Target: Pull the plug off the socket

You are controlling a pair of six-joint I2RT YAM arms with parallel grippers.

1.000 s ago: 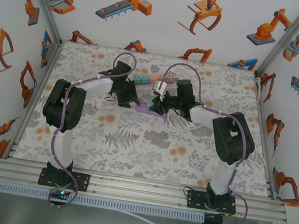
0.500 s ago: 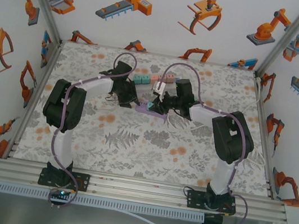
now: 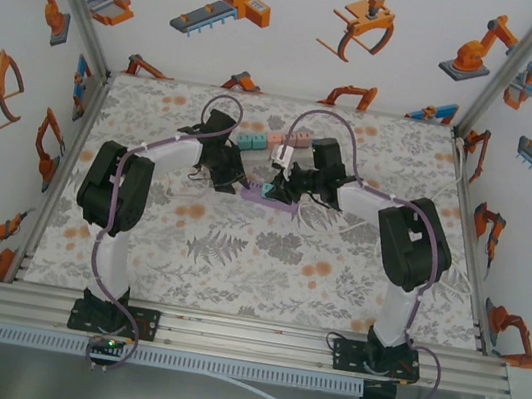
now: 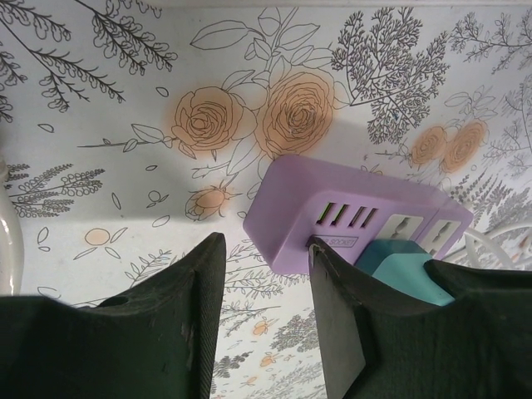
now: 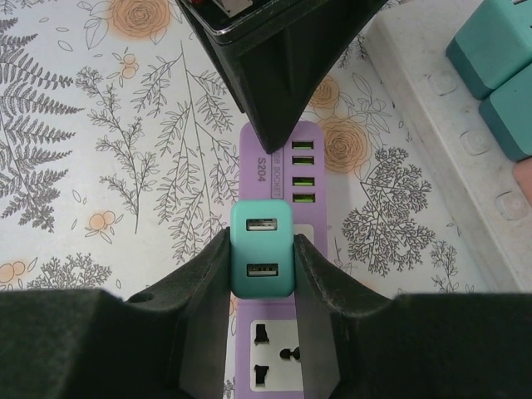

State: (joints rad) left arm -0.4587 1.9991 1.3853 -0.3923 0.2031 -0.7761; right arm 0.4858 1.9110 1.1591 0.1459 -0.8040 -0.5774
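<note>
Two grippers meet near the middle of your flower-printed table [image 3: 237, 256]. From the overhead camera the left gripper [image 3: 237, 177] sits at nine o'clock of the purple power strip [image 3: 251, 195] and the right gripper [image 3: 284, 184] at three o'clock.

Look through your right wrist camera. The right gripper [image 5: 262, 241] has its jaws clamped on the teal USB charger plug [image 5: 262, 258], one black finger [image 5: 204, 283] flat on each side. The plug is seated in the purple power strip [image 5: 278, 366], with its two USB ports facing the lens. A free socket shows just below it at six o'clock, and four green-lit USB slots run up toward twelve. At twelve o'clock a black wedge of your other arm's finger [image 5: 274, 75] comes down with its tip on the strip's far end.

Now your left wrist camera. The left gripper [image 4: 266, 241] has its jaws apart, with a gap between them and nothing pinched. Its right-hand fingertip [image 4: 332, 283] touches the face of the purple power strip [image 4: 291, 191] beside the USB slots. The teal USB charger plug [image 4: 399, 262] stands out of the strip at four o'clock.

Off at two o'clock in the right wrist view lies a white power strip [image 5: 432, 108] carrying teal adapters [image 5: 490, 46].
</note>
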